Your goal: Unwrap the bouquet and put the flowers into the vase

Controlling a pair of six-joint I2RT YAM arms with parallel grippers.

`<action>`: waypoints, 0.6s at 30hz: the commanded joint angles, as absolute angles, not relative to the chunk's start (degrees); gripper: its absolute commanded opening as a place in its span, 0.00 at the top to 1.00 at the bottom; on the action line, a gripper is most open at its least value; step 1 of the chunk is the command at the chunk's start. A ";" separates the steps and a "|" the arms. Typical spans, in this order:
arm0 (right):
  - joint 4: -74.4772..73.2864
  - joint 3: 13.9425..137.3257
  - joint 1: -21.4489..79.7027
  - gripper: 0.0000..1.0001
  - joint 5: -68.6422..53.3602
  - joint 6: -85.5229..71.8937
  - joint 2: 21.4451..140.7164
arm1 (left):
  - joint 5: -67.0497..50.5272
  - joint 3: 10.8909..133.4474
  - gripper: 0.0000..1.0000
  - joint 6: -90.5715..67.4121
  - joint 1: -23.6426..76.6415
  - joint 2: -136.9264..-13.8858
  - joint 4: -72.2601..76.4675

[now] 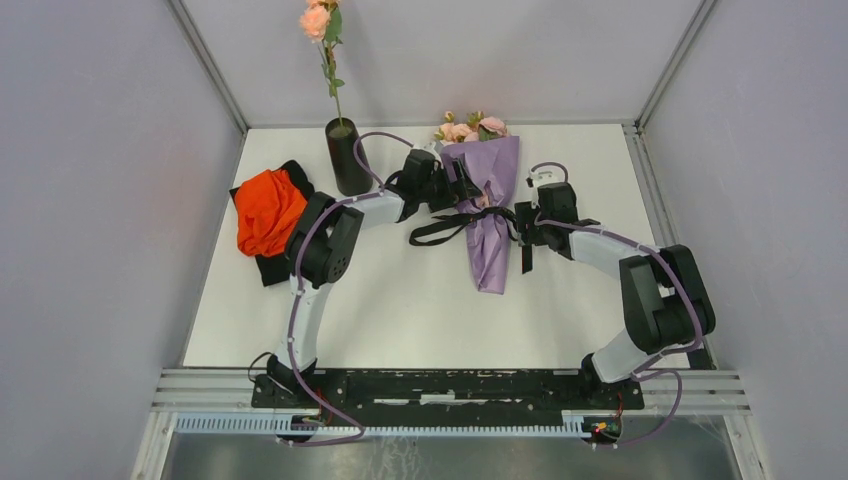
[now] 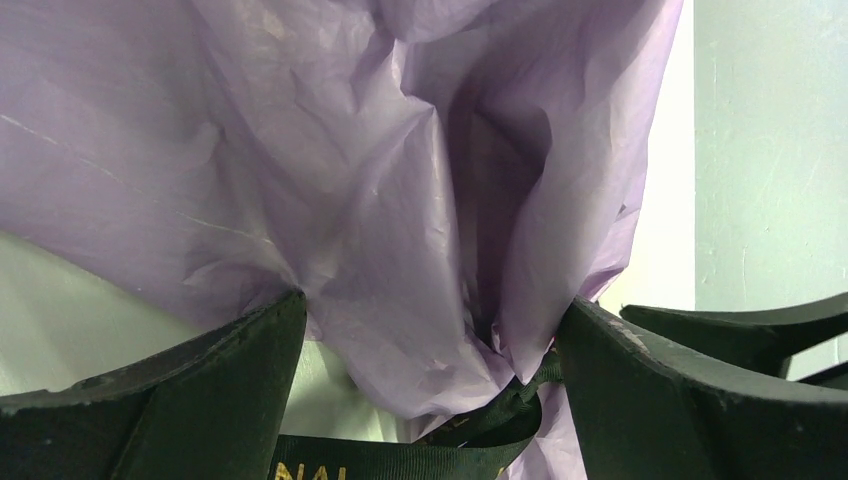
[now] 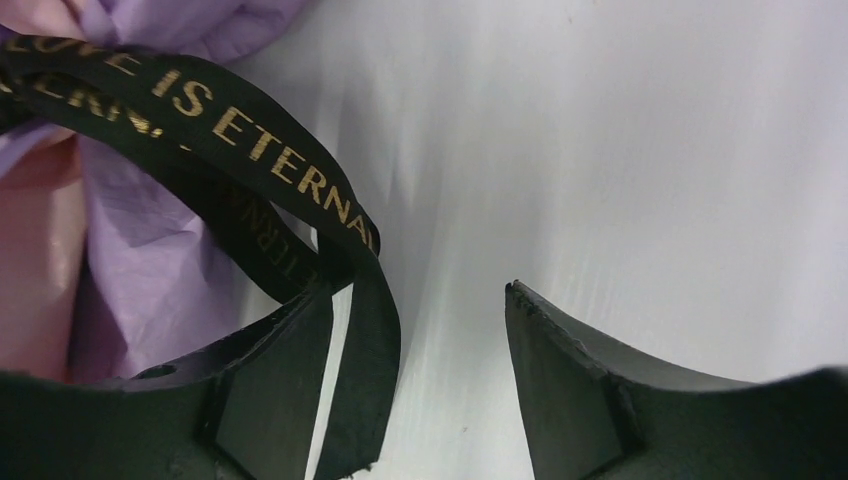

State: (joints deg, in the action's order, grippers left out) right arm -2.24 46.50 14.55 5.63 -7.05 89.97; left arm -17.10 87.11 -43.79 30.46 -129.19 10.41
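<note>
- Lilac-wrapped bouquet (image 1: 490,215) lies between our grippers
- Our left gripper (image 2: 430,315) gapes wide around its paper
- Our right gripper (image 3: 418,300) stands open, black ribbon (image 3: 250,150) against one finger
- Black vase (image 1: 346,158) holds one rose (image 1: 316,20)

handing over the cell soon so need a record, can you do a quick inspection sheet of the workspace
surface: white table, no spills seen
job's things: wrapped bouquet lying mid-table, black ribbon around it; vase upright at back, one rose in it
clutter: orange cloth on black cloth, left side
grippers: left gripper open, straddling the wrapping paper; right gripper open, ribbon beside one finger
cables: purple cables, none seen snagged
surroundings: grey walls, metal frame
</note>
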 commanded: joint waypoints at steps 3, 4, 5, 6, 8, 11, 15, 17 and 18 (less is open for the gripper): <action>1.66 50.45 14.00 0.37 6.86 -6.59 92.69 | -16.79 83.97 0.00 -42.55 29.98 -127.49 5.99; 1.76 50.89 13.94 0.44 6.69 -6.64 93.03 | -16.79 83.96 0.00 -42.47 29.98 -127.49 5.98; 1.76 51.25 13.95 0.54 6.64 -6.60 93.41 | -16.85 83.86 0.00 -42.41 29.97 -127.51 5.98; 1.78 51.55 13.91 0.62 6.59 -6.69 93.70 | -16.87 83.78 0.00 -42.37 29.93 -127.53 5.98; 1.82 51.83 13.89 0.76 6.35 -6.79 94.20 | -16.79 83.68 0.00 -42.36 29.91 -127.44 5.98; 2.33 51.51 13.87 0.84 6.25 -6.83 94.70 | -16.74 83.31 0.00 -42.36 29.92 -127.31 6.21; 3.13 51.24 13.74 0.72 6.20 -7.15 95.76 | -16.92 82.97 0.00 -42.36 29.89 -127.44 6.24; 3.62 51.24 13.66 0.63 5.87 -7.38 96.56 | -16.88 82.73 0.00 -42.36 29.88 -127.39 6.24; 3.90 51.32 13.63 0.57 5.73 -7.44 96.88 | -16.88 82.61 0.00 -42.36 29.92 -127.31 6.31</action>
State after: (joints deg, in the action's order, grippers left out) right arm 1.23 49.82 14.04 6.04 -7.01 95.39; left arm -17.10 84.93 -43.75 30.35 -127.98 11.35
